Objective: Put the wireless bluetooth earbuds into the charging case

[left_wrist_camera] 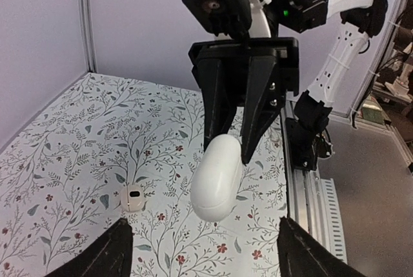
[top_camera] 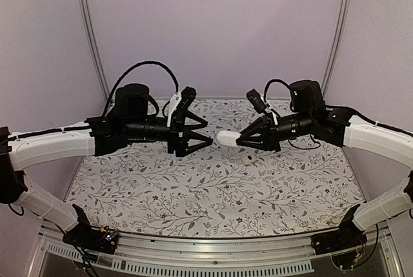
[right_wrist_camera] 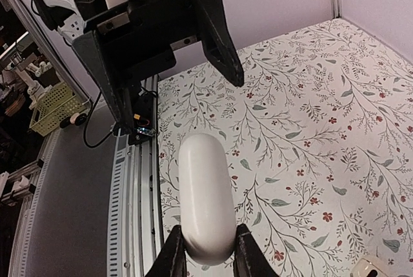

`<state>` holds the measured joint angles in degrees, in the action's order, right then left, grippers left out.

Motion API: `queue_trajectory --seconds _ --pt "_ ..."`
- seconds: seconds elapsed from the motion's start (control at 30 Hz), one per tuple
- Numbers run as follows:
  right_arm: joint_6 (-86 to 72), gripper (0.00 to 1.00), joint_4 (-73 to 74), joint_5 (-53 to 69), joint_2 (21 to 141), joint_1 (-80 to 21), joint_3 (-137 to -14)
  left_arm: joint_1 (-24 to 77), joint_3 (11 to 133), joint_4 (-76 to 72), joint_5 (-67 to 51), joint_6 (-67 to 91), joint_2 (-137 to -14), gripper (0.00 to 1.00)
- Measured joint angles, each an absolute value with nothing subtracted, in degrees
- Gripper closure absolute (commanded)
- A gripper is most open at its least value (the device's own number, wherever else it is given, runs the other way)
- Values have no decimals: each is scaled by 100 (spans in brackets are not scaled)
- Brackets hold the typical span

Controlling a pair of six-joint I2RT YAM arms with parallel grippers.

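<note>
The charging case (top_camera: 227,138) is a glossy white pill-shaped shell with a lid seam near its free end (left_wrist_camera: 216,183), held level above the table. My right gripper (right_wrist_camera: 208,254) is shut on its near end. My left gripper (top_camera: 208,132) faces it, open wide and touching nothing, with the case's free end just ahead of its fingertips (left_wrist_camera: 119,251). One earbud (left_wrist_camera: 133,198), a small white piece with a dark spot, lies on the floral tablecloth below the right gripper (top_camera: 248,159). It also peeks in at the bottom right corner of the right wrist view (right_wrist_camera: 368,269).
The floral tablecloth (top_camera: 193,193) covers the table. An aluminium rail (top_camera: 213,251) runs along the near edge, with the arm bases at both ends. Lilac walls close the back and sides.
</note>
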<state>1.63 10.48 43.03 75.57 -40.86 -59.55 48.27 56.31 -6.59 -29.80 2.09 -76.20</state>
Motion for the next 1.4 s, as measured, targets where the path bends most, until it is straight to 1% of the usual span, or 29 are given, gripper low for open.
queue_trajectory --seconds 0.23,0.47,0.6,0.87,0.97,1.07,1.17,1.2,1.23,1.27,1.33,1.4 --pt "368 100 1212 4298 7557 -4222 -5916 4794 5806 -440 -3538 224 -8320 36" --pt "541 100 1382 4158 7634 -4438 -5920 4803 6123 -351 -3854 189 -8493 39" --pt "574 100 1433 4075 7673 -4501 -5920 4856 6270 -263 -3975 130 -8578 46" --pt "624 100 1479 3966 7684 -4512 -5931 4980 6532 97 -3988 -45 -8882 47" --pt "631 100 1516 3927 7684 -4517 -5931 5022 6565 242 -3988 -91 -8941 54" --pt "633 100 1531 3907 7684 -4532 -5931 5050 6595 353 -3986 -161 -8969 64" --pt "644 99 1546 3900 7684 -4536 -5931 5072 6654 460 -3986 -231 -8993 76" --pt "648 95 1544 3894 7684 -4536 -5931 5074 6663 469 -3988 -224 -8995 79" --pt "652 89 1546 3885 7684 -4536 -5931 5078 6665 473 -3990 -239 -8995 83" --pt "670 81 1551 3892 7684 -4536 -5931 5081 6667 484 -4012 -266 -8995 86" --pt "685 60 1549 3898 7679 -4536 -5929 5081 6665 486 -4034 -307 -8995 89" --pt "639 52 1485 3909 7653 -4534 -5907 5081 6659 412 -4036 -266 -8995 91"
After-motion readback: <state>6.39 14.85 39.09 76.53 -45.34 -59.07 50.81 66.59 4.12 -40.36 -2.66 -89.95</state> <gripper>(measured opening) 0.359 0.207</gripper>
